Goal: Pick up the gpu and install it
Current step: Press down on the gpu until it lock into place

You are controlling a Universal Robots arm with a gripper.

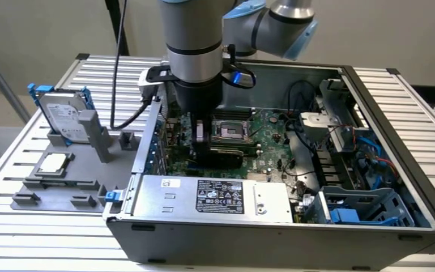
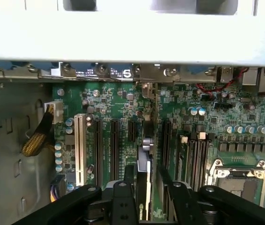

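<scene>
So the gripper [image 2: 144, 197] is sitting low inside the case [image 1: 399, 90], fingers [image 2: 123, 197] closing on the top edge of the gpu [image 2: 144, 154], which is standing on edge right under it over the motherboard [image 2: 207, 122] slots. I'm thinking any tilt risks jamming the connector or nicking neighbouring slots.

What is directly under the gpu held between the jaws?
The gpu stands edge-on between the jaws, over the green motherboard and its dark expansion slots. Its lower edge and the slot beneath it are covered by the gripper, so seating cannot be judged.
</scene>
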